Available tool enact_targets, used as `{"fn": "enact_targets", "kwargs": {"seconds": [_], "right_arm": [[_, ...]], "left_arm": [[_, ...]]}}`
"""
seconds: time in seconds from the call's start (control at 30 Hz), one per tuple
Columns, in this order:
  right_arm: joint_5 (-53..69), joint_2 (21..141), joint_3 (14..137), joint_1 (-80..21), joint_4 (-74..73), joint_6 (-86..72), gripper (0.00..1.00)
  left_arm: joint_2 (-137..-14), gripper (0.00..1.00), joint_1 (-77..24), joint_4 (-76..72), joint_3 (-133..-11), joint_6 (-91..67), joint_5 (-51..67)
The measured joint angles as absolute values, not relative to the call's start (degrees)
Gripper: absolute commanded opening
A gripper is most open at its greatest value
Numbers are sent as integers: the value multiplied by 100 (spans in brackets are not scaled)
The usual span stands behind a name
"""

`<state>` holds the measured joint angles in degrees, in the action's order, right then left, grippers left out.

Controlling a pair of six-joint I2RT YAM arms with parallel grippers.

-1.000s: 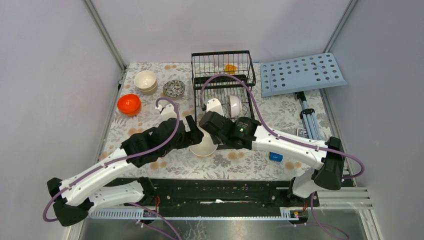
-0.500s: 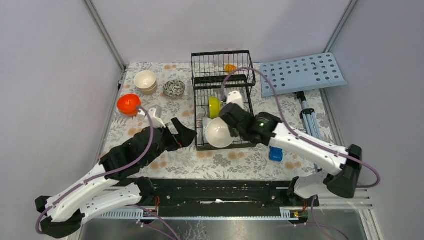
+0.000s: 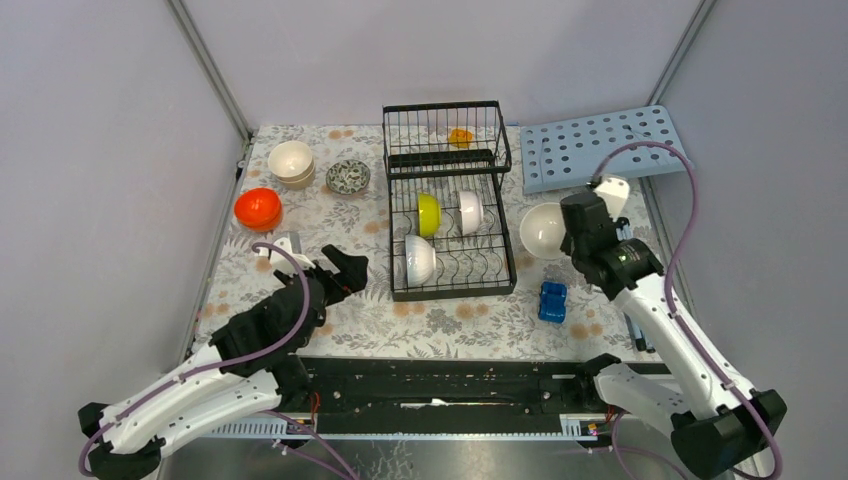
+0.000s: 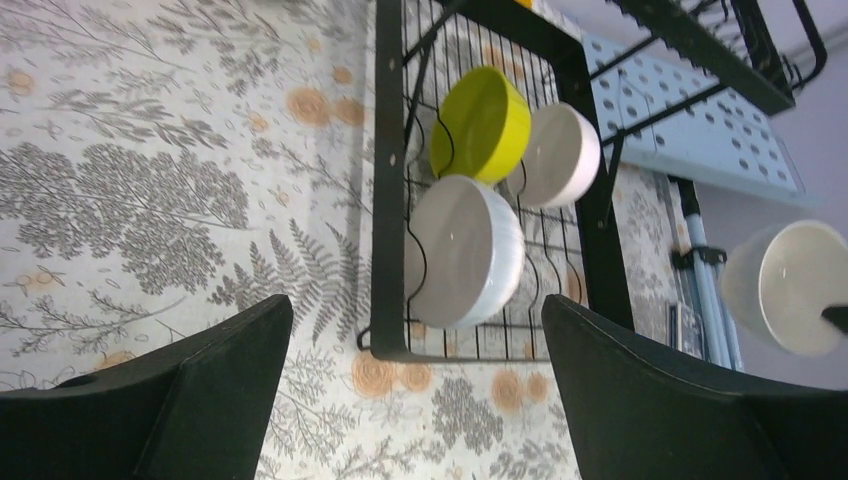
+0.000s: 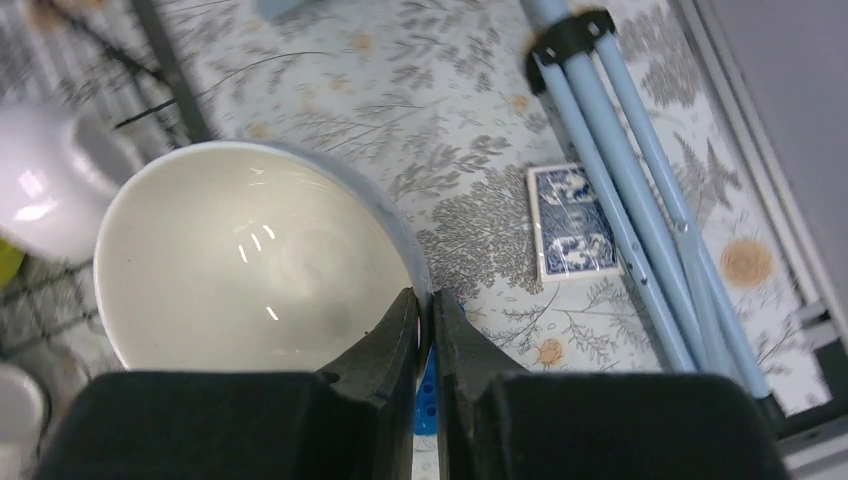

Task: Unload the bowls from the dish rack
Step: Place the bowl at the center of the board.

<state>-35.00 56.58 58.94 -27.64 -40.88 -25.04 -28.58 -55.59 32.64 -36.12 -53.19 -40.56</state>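
- While the right gripper [image 5: 425, 300] pinches its rim, a white bowl [image 5: 250, 260] is held near the table's [image 3: 330, 215] right edge, just beside the dish rack [image 3: 452, 291].
- Three more bowls stand on edge in the rack: a yellow-green bowl [image 3: 428, 214] and two other white bowls [image 3: 470, 211].
- Just left of the dish rack, the left gripper [image 3: 345, 275] is spread wide and holds nothing.
- An orange bowl [image 3: 258, 208] sits by the far left corner.

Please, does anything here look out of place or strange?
Nothing is spilled or broken. Odd for a dish scene: a light-blue tripod lies flat on the table at the right, with a blue patterned box beside it and a small blue block near the dish rack.
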Motion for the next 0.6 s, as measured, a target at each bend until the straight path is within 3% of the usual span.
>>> {"fn": "enact_targets", "kwargs": {"seconds": [0.23,0.6], "right_arm": [[-2923,6012,5210,-1087,-3647,-3614,0],[-2696,7389,5061,-478,-3044,-5636,0]], "left_arm": [[-2991,99,-5559,3114,-3465,-5618,-4727],[-2956,99,-5559,3170,-3240,-5988,-4939]]}}
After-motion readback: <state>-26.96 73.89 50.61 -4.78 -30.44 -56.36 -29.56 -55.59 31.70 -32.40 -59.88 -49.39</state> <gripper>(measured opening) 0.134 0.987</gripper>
